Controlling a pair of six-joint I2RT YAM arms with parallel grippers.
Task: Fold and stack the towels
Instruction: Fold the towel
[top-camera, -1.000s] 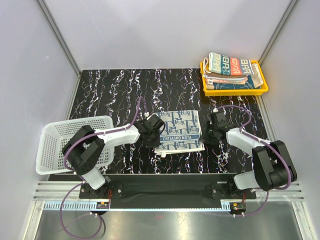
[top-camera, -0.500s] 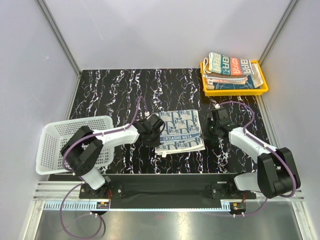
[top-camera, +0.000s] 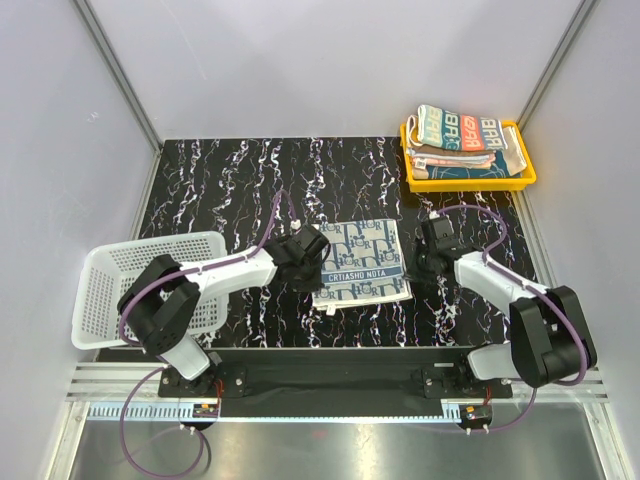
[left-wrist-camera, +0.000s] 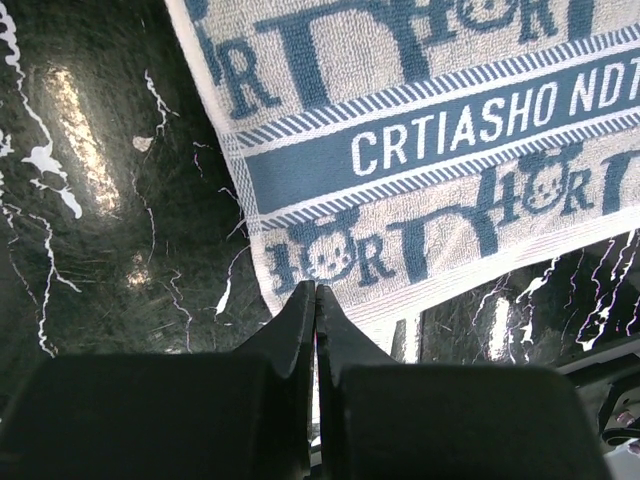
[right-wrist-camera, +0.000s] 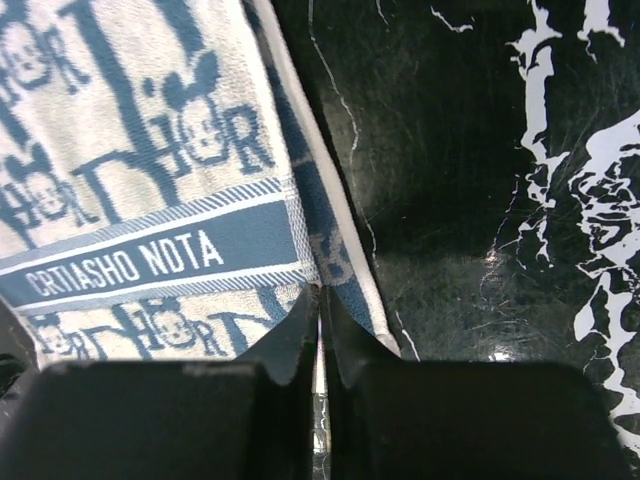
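Top view: the left arm reaches from its base across the corner of the white mesh basket (top-camera: 140, 285), forearm stretched low and rightward. The left gripper (top-camera: 316, 268) is down at the left edge of the navy-and-white towel (top-camera: 362, 262). The right arm is bent at the elbow near the table's right edge, its forearm angled back toward the centre. The right gripper (top-camera: 408, 268) is down at the towel's right edge. The towel lies flat near the middle front of the black marbled table (top-camera: 230, 180), between the two grippers. The other folded towels (top-camera: 465, 135) are stacked in the yellow tray (top-camera: 470, 183) at the far right corner, well apart from both arms.

Left wrist view: left gripper (left-wrist-camera: 316, 290) tipped down at the table, fingers (left-wrist-camera: 290, 330) pressed together with the tips meeting just above the towel's near hem, holding nothing. The towel (left-wrist-camera: 430, 150) spreads up and to the right, with a lettered blue band across it.

Right wrist view: right gripper (right-wrist-camera: 319, 292) also low, fingers (right-wrist-camera: 350, 340) closed to a thin slit and nipping the towel's edge where the blue border folds over. The towel (right-wrist-camera: 130, 170) fills the left side, bare table (right-wrist-camera: 480, 200) the right.
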